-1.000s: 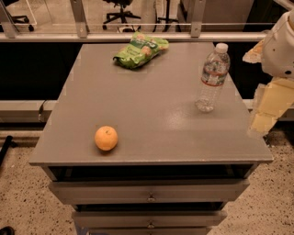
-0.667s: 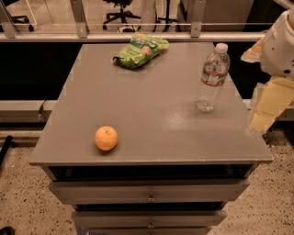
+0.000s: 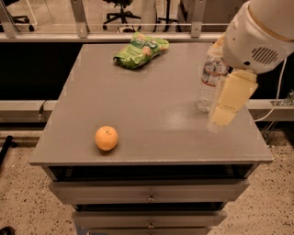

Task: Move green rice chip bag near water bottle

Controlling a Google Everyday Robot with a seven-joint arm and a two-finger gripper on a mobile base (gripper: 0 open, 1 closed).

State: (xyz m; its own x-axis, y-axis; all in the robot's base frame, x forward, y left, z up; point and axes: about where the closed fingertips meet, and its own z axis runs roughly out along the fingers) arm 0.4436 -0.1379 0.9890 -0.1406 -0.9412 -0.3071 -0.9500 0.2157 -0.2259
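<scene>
The green rice chip bag [image 3: 140, 49] lies flat at the far middle of the grey table [image 3: 151, 105]. The water bottle [image 3: 207, 82] stands upright near the table's right edge, and its cap and right side are hidden behind my arm. My gripper [image 3: 223, 114], pale yellow below the white arm housing [image 3: 262, 34], hangs over the table's right side. It is just in front and to the right of the bottle and far from the bag. It holds nothing that I can see.
An orange [image 3: 106, 138] sits near the front left of the table. Drawers [image 3: 149, 195] lie below the tabletop. A metal railing [image 3: 82, 18] runs behind the table, with an office chair [image 3: 121, 9] beyond it. A cable [image 3: 275, 105] hangs at the right.
My arm and gripper have moved left, from beside the table's right edge to over it, and now overlap the bottle. The bag, bottle and orange have not moved.
</scene>
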